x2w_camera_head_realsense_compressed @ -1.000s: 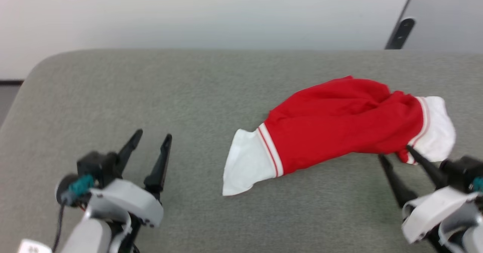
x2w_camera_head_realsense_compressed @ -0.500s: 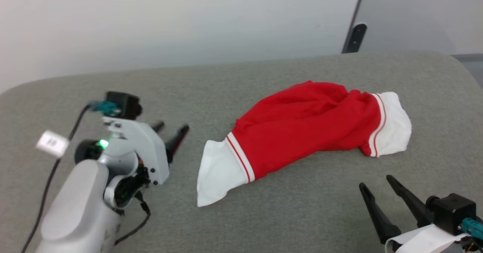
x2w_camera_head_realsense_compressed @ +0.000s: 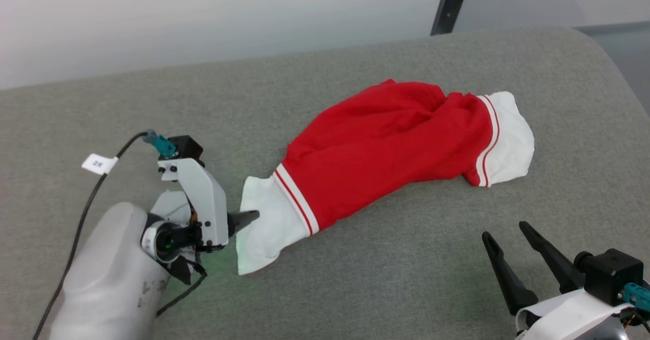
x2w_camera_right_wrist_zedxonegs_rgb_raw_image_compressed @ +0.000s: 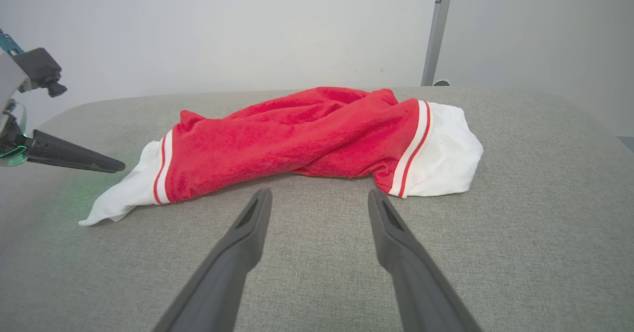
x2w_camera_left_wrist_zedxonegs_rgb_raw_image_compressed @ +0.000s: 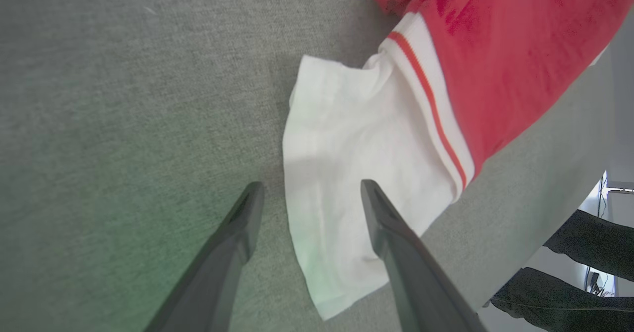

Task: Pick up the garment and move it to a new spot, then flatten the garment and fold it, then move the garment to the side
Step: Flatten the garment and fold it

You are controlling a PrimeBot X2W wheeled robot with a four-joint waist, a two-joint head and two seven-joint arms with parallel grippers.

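The shirt [x2w_camera_head_realsense_compressed: 386,147], red with white sleeves and red-and-white striped trim, lies bunched on the grey fabric top [x2w_camera_head_realsense_compressed: 152,101]. In the head view it runs from about 8 o'clock up to 2 o'clock across the middle. The left gripper [x2w_camera_left_wrist_zedxonegs_rgb_raw_image_compressed: 311,187] sits at the 8 o'clock end, its jaws spread and holding nothing. In the left wrist view one finger [x2w_camera_left_wrist_zedxonegs_rgb_raw_image_compressed: 237,233] is over bare fabric and the other over the white sleeve [x2w_camera_left_wrist_zedxonegs_rgb_raw_image_compressed: 346,138]. The right gripper [x2w_camera_head_realsense_compressed: 504,230] waits at 4 o'clock, also spread and empty, apart from the shirt. A white tag [x2w_camera_head_realsense_compressed: 99,163] on the left arm's black cable [x2w_camera_head_realsense_compressed: 81,218] carries dark characters, too small to read.
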